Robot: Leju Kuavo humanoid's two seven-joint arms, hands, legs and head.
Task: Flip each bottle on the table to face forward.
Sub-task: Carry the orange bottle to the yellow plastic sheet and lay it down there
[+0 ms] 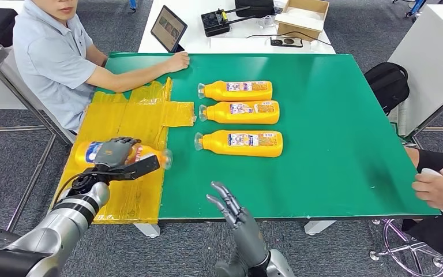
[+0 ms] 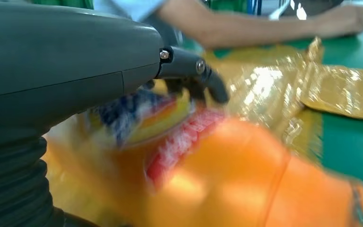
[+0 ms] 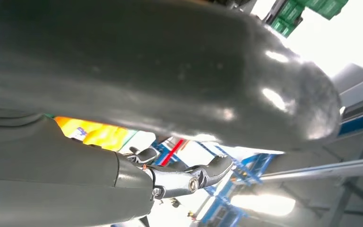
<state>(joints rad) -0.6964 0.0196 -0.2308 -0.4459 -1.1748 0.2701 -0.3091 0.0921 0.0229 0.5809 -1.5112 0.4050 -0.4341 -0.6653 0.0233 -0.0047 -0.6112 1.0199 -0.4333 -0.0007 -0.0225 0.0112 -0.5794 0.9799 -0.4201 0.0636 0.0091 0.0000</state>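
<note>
I count four orange bottles on the green table [image 1: 334, 144]. Three bottles [image 1: 239, 113] lie in a row at twelve o'clock, labels up (caps pointing to nine). My left hand [image 1: 115, 153] grips the fourth bottle [image 1: 150, 154] over the yellow plastic sheet [image 1: 132, 115] at ten o'clock. My right hand [image 1: 231, 208] hovers with fingers spread, holding nothing.

Left robot hand [image 1: 114, 153] around orange bottle [image 1: 144, 154]
</note>
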